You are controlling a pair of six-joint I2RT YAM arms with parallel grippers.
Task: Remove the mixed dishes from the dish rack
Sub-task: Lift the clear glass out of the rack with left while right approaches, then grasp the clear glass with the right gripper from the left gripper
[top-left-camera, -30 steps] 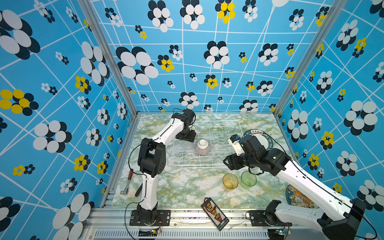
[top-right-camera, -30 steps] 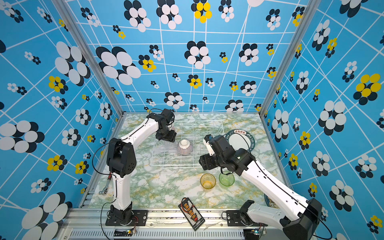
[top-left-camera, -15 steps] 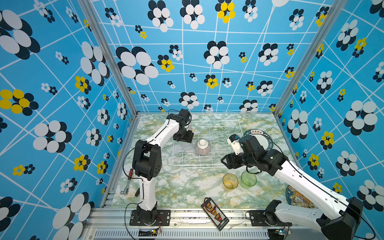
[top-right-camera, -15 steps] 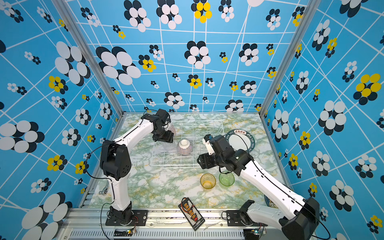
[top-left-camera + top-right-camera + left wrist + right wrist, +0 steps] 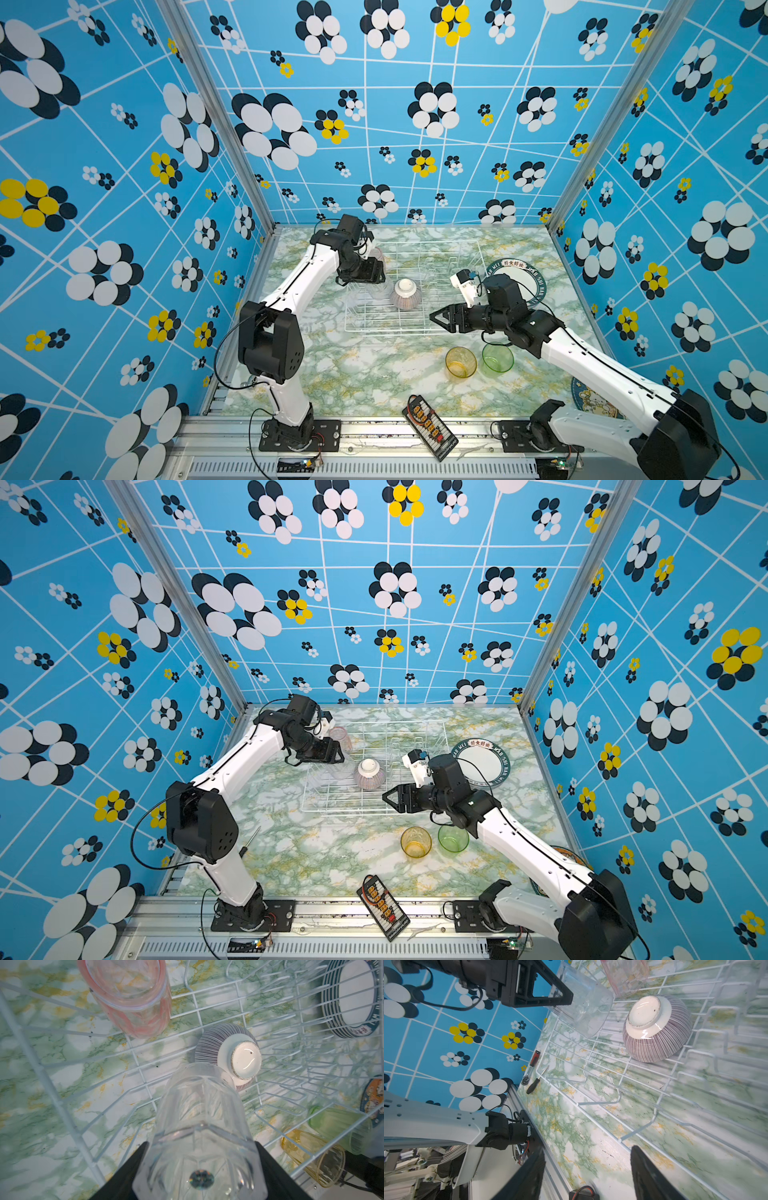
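Green-and-white marbled worktop (image 5: 374, 374) floors a booth walled in blue flower print. At its front edge lies a small black board with orange connectors (image 5: 430, 422), well short of either hand. Just behind the right hand (image 5: 436, 319), beneath its arm, a ribbed yellow glass tumbler (image 5: 460, 362) and a ribbed green glass tumbler (image 5: 497, 357) stand upright just beside each other on the worktop, outside the rack. The right hand hangs over the near rim of the large white wire dish rack (image 5: 386, 331), its jaws wide apart with nothing between them. Ahead of that hand, inside the rack, a small purple-striped bowl (image 5: 656, 1030) lies upside down, foot ring up. A stack of white plates with dark green lettered rims (image 5: 536, 286) rests flat on the worktop beyond the right hand's wrist, beside the rack. Next to the bowl, the left hand (image 5: 200, 1167) holds a ribbed clear glass tumbler (image 5: 199, 1115) by its base, jaws closed on both sides, the glass tilted over the rack floor. Beyond the left hand, a ribbed pink glass tumbler (image 5: 133, 1001) sits in the rack's far corner.
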